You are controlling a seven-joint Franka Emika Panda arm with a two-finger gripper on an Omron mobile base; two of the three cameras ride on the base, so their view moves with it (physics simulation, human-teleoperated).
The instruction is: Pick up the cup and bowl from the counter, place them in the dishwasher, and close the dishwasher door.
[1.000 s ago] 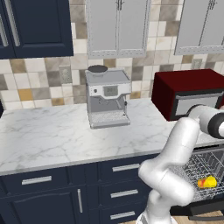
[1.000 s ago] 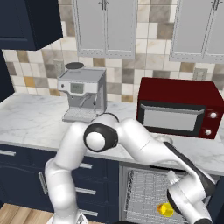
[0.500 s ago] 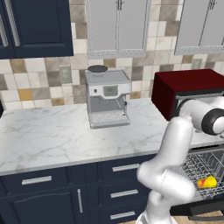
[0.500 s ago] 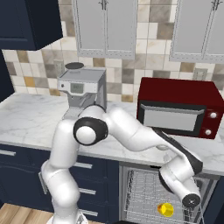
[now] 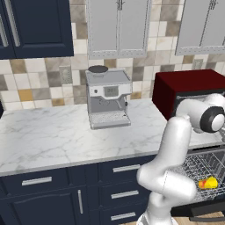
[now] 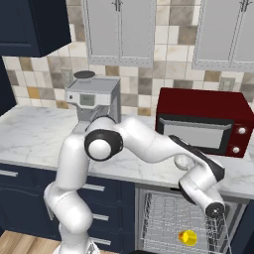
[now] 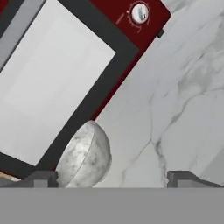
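Note:
A yellow cup [image 5: 207, 183] [image 6: 187, 237] lies in the grey wire rack [image 5: 193, 169] [image 6: 163, 218] pulled out of the dishwasher. Beneath the rack, the dark dishwasher door [image 5: 200, 210] hangs down open. A grey speckled bowl [image 6: 182, 161] [image 7: 84, 157] sits on the white marble counter [image 5: 52, 136] [image 6: 30, 134] [image 7: 183, 87], right in front of the dark red microwave [image 6: 203, 121] [image 7: 65, 74]. My gripper [image 7: 113, 179] is open and holds nothing. In the hand view the bowl lies just inside its left fingertip [image 7: 43, 178].
A silver coffee machine [image 5: 107, 99] [image 6: 92, 101] stands on the counter against the tiled wall. Navy drawers with silver handles [image 5: 125, 168] run below the counter. Wall cabinets hang above. My own arm [image 6: 149, 144] reaches across in front of the microwave.
The end of the arm has lifted from beside the cup in the rack up toward the counter edge. The cup stays lying in the rack.

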